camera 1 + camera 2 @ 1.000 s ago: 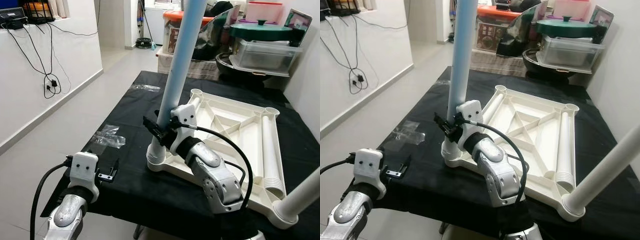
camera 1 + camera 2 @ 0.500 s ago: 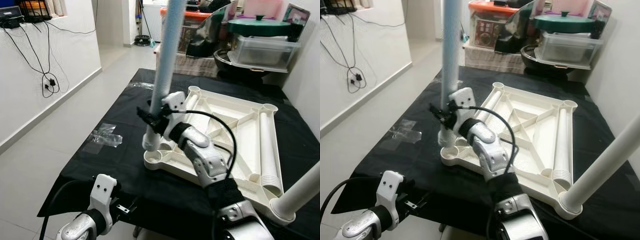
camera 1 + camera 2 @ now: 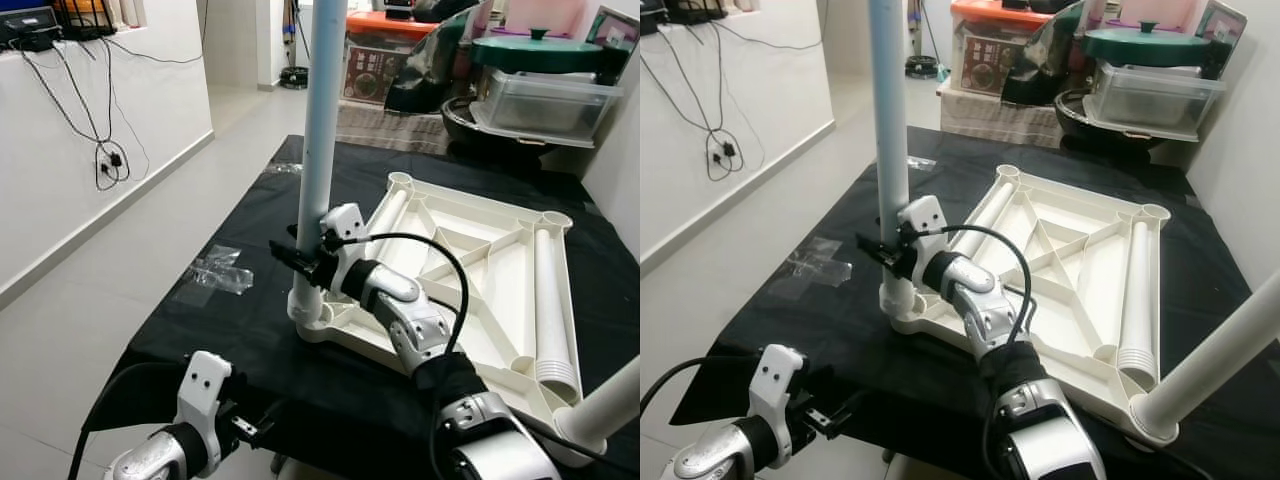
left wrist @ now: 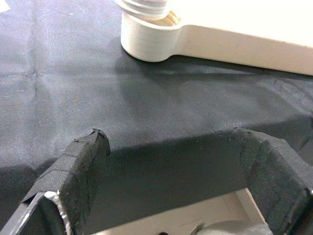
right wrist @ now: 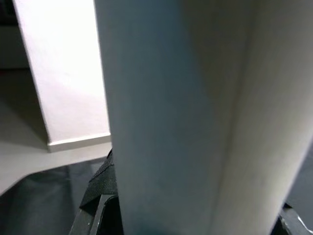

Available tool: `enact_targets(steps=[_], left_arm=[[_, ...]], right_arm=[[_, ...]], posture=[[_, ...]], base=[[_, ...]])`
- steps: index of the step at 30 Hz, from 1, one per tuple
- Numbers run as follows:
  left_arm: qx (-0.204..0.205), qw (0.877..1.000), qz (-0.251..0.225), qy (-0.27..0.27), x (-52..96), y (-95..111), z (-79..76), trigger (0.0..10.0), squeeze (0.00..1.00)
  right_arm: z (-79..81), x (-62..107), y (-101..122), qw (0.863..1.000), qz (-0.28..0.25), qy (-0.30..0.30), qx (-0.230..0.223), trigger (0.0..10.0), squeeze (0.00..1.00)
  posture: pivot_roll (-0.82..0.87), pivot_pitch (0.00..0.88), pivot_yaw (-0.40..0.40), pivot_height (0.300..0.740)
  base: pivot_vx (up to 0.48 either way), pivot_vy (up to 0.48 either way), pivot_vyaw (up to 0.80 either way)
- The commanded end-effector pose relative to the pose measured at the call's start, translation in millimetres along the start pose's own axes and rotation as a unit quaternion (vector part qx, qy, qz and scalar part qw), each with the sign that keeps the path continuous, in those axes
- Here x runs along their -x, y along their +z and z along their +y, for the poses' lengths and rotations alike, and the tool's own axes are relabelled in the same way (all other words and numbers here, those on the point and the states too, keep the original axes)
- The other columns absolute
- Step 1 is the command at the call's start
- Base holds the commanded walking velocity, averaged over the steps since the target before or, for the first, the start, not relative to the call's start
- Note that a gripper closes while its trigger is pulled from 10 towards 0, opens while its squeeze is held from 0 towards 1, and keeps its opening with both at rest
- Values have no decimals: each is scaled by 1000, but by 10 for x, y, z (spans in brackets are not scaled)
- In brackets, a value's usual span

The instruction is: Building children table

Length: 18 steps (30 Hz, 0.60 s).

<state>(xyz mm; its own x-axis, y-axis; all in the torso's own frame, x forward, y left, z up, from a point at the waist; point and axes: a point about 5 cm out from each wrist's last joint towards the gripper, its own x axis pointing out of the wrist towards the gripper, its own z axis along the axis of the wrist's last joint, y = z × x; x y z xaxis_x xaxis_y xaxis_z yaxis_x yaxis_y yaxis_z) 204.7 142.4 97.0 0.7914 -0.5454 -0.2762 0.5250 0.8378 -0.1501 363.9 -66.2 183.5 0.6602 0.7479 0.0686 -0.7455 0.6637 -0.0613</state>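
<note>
A white children's table top (image 3: 470, 260) lies upside down on the black-clothed table (image 3: 250, 230). A long pale leg (image 3: 320, 130) is held upright just above its near-left corner socket (image 3: 308, 318). My right gripper (image 3: 300, 262) is shut on this leg just above the socket; the right wrist view has the leg (image 5: 176, 112) close up. A second leg (image 3: 612, 400) slants up from the near-right corner. A third leg (image 3: 555, 300) lies inside the top along its right side. My left gripper (image 3: 250, 430) hangs open just off the table's front edge, its fingers (image 4: 83, 161) spread before the cloth.
Crumpled clear plastic (image 3: 220, 270) lies on the cloth's left side. Storage boxes and a lidded tub (image 3: 540, 90) crowd the back behind the table. A white wall with hanging cables (image 3: 100, 160) runs along the left, with open floor (image 3: 150, 260) between it and the table.
The leg has gone from tilted to upright and its base is just above the corner socket, still in my right gripper. My left arm has sunk at the table edge. The camera shifted.
</note>
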Motion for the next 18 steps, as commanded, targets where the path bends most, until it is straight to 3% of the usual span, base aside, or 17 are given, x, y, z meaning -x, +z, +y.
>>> enact_targets(steps=[1, 7, 18], left_arm=[[-7, 1000, 8, -9, -5, 2, 1, 10000, 0], [-9, 1000, 10, -12, -4, 1, 4, 10000, 0], [-5, 1000, 15, -11, 6, -24, 16, 10000, 0]], right_arm=[[-45, 10, -38, 1000, 6, -12, -2, 10000, 0], [-74, 18, -74, 1000, 9, -17, -10, 10000, 0], [-39, 114, -144, 999, 8, 32, -17, 10000, 0]], posture=[[106, 0, -63, 740], [106, 0, -62, 740], [100, 0, -65, 740]], base=[[0, 0, 0], [0, 0, 0], [0, 0, 0]])
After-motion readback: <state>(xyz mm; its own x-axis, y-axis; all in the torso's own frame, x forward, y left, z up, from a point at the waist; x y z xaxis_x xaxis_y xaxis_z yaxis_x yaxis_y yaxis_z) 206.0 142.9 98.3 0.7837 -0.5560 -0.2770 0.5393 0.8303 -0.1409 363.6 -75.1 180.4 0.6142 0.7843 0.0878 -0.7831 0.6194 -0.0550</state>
